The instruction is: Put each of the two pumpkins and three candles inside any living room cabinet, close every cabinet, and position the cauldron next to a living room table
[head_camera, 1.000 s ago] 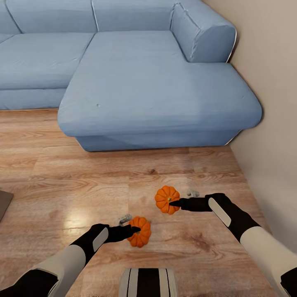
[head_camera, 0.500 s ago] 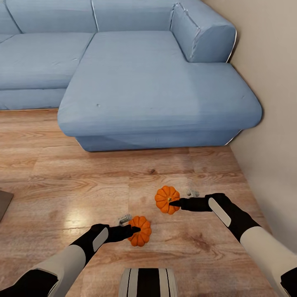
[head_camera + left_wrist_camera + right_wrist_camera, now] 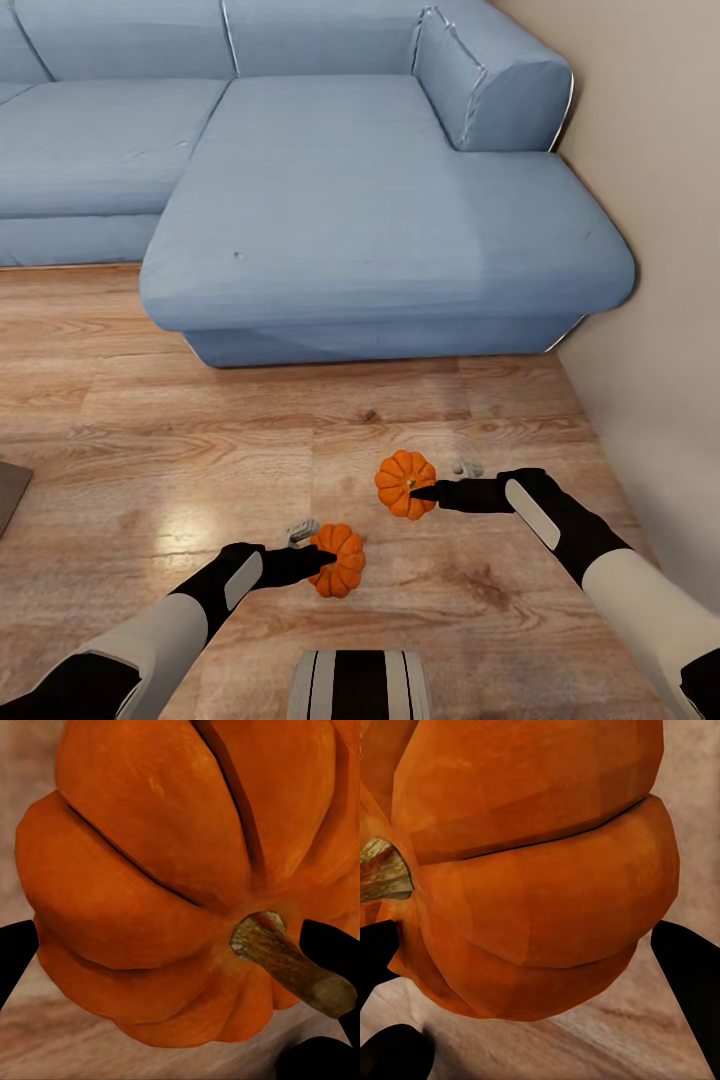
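While both arms reach low over the floor, the scene lists as follows, largest first.

Large pale-blue fabric corner sofa [image 3: 380, 200]: fills the far side, its chaise end against the beige wall [image 3: 660, 300].

Glossy light-brown wood-plank floor [image 3: 200, 440]: bare boards between sofa and robot.

Two small bright-orange ribbed pumpkins, near each other just in front of the robot. The left-hand pumpkin [image 3: 338, 561] sits between the fingers of the left gripper [image 3: 322, 560]; the left wrist view shows its stem and a black fingertip [image 3: 330, 945] at either flank, so the claw holds it. The right-hand pumpkin [image 3: 404, 484] is likewise held in the right gripper [image 3: 424, 491], dark fingers flanking it in the right wrist view. Whether either pumpkin is off the boards cannot be told.

Two small pale-grey objects, one behind each pumpkin [image 3: 302, 529] [image 3: 465, 467]: possibly candles, too small to confirm.

Handling note: the ribbed skins are rounded and may slip, so both grips probably want to be kept firm and the lift slow and level before carrying to the cabinet.
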Robot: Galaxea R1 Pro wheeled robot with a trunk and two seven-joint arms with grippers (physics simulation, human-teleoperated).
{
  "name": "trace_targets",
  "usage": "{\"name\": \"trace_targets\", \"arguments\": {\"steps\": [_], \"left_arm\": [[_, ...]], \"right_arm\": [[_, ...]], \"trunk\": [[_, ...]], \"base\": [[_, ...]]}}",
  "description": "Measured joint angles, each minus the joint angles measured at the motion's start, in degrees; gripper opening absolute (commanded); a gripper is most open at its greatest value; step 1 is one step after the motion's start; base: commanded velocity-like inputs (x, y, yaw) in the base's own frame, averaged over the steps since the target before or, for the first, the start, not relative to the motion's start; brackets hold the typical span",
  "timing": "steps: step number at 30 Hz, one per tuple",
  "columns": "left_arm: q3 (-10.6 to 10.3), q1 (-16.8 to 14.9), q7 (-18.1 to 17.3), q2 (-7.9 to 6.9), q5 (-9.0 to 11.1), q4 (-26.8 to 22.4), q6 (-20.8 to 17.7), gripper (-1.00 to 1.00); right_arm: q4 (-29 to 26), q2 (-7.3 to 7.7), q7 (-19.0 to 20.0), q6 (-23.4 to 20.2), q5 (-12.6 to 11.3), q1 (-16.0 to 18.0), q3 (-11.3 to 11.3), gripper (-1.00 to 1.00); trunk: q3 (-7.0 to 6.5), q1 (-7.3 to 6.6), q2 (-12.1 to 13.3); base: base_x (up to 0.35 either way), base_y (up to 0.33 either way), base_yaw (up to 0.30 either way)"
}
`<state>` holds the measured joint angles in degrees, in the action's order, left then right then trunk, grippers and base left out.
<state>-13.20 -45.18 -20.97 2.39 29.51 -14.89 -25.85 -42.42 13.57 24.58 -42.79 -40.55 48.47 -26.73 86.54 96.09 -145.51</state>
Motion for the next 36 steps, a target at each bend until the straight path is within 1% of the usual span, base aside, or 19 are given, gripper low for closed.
{"name": "trace_targets", "arguments": {"steps": [26, 36], "left_arm": [[0.01, 0.02, 0.01, 0.01, 0.01, -0.08, 0.01, -1.00], [0.01, 0.02, 0.01, -0.04, 0.07, -0.11, 0.00, -1.00]], "right_arm": [[0.01, 0.00, -0.01, 0.00, -0.09, 0.00, 0.00, -1.00], [0.01, 0.00, -0.04, -0.01, -0.16, 0.01, 0.02, -1.00]], "trunk": [[0.00, 0.00, 0.00], [-2.21, -0.26, 0.13]], "base": [[0.000, 0.000, 0.000], [0.000, 0.000, 0.000]]}}
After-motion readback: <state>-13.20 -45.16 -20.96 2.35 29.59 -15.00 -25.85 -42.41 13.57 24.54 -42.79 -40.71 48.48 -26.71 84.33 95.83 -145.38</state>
